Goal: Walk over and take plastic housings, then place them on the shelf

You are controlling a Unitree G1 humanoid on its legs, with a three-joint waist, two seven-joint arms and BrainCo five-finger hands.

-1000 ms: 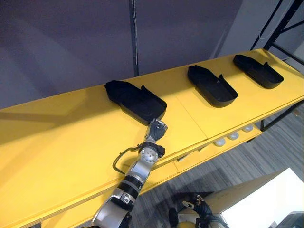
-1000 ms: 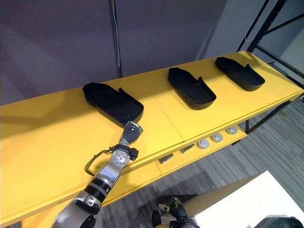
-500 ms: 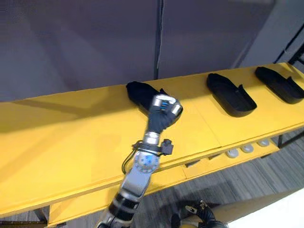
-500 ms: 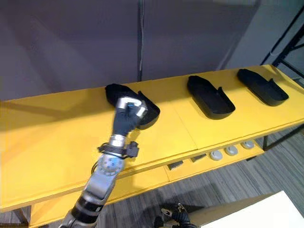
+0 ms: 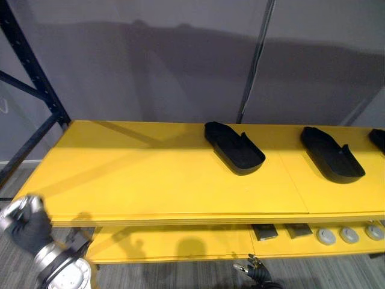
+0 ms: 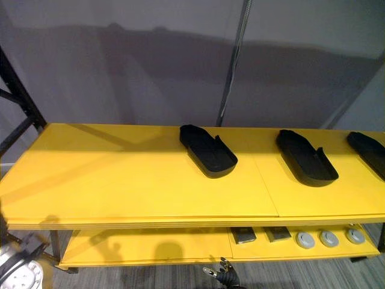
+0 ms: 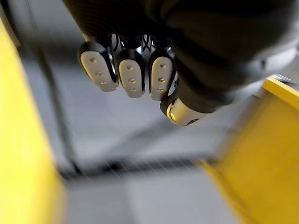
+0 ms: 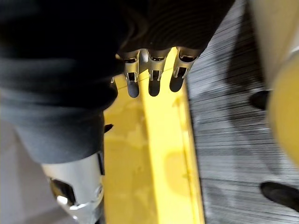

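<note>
- Three housings lie open side up in a row on the shelf (image 5: 150,174): the left housing (image 5: 233,147), the middle housing (image 5: 332,155) and the right housing (image 6: 368,147).
- They are well apart and each is angled the same way. This looks like deliberate spacing, so that each can be set down or taken up without knocking its neighbour.
- All three sit toward the back and the robot's right. The broad stretch of board on the left is bare, and I judge it the likeliest spot for another housing.
- The left hand (image 5: 24,224) is raised, off the shelf's front left corner, above the level of the board.
- Its fingers (image 7: 131,77) are curled in against the palm with the thumb tucked close, and they hold nothing. A loose fist like this suits carrying the arm at the side while walking.
- The right hand (image 8: 154,77) hangs low near the lower shelf (image 5: 162,244). Its fingers are loose and straightish, the thumb is apart, and it too holds nothing.
- With both hands free and no housing in either, I judge this a walking stretch of the task, not a placing one.
- Small discs (image 6: 305,240) lie on the lower shelf under the middle housing, out of the way of the top board.
</note>
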